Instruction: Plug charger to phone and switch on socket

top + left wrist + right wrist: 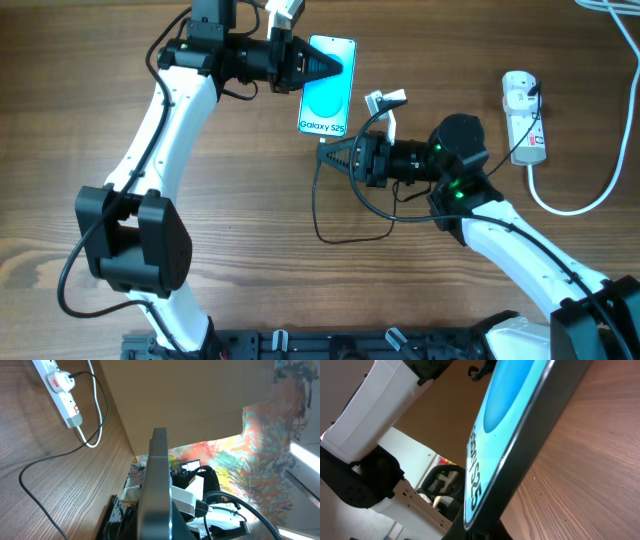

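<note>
My left gripper (316, 66) is clamped on the phone (330, 98) by its side, screen up. My right gripper (328, 153) is pinched on the charger (317, 205) at the phone's foot. Tip hidden; seated or not, I cannot tell. Push straight along the phone, no twist. Slack loops under my right wrist. Socket (524, 120) and white cord (575, 208) well apart, switch untouched

Built of white tubular shells between chunky black joint blocks, left arm (165, 110) and right arm (515, 240) alike. Strung with thin black cables (62, 283), fitted with a small white camera block (385, 99) at each wrist, lit by green lights (452, 186) on the right arm's black motor housing. Tipped with a tapered black left tool (343, 66) and right tool (324, 153).
</note>
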You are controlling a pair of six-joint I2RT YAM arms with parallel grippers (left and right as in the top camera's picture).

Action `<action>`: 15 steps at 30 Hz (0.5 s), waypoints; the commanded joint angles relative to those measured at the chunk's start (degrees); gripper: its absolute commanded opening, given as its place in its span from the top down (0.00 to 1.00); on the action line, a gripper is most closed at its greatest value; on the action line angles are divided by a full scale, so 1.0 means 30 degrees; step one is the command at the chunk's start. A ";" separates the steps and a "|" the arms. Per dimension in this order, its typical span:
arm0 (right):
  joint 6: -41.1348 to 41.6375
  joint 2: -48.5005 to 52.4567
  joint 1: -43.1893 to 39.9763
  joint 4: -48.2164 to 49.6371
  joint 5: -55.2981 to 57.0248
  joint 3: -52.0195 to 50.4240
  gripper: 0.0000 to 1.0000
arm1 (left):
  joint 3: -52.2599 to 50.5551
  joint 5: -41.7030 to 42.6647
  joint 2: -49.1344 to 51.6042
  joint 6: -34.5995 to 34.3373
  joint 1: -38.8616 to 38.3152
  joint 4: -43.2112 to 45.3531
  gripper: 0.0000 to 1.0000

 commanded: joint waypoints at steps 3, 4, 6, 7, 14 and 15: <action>0.0124 0.0146 -0.0131 0.0058 -0.0597 -0.0058 0.95 | 0.0364 0.0248 -0.0430 0.0437 -0.0102 0.0095 0.96; 0.0138 0.0146 -0.0131 0.0066 -0.0678 -0.0058 0.95 | 0.0364 0.0226 -0.0430 0.0437 -0.0095 0.0095 0.96; 0.0153 0.0146 -0.0131 0.0066 -0.0823 -0.0058 0.95 | 0.0364 0.0102 -0.0430 0.0444 -0.0102 0.0087 0.96; 0.0153 0.0146 -0.0131 0.0066 -0.0882 -0.0058 0.95 | 0.0364 0.0095 -0.0430 0.0510 -0.0102 0.0087 0.96; 0.0160 0.0146 -0.0131 0.0131 -0.0874 -0.0058 0.95 | 0.0364 0.0109 -0.0430 0.0867 -0.0102 0.0058 0.96; 0.0153 0.0146 -0.0131 0.0131 -0.0860 -0.0058 0.95 | 0.0364 0.0109 -0.0430 0.0867 -0.0102 0.0058 0.96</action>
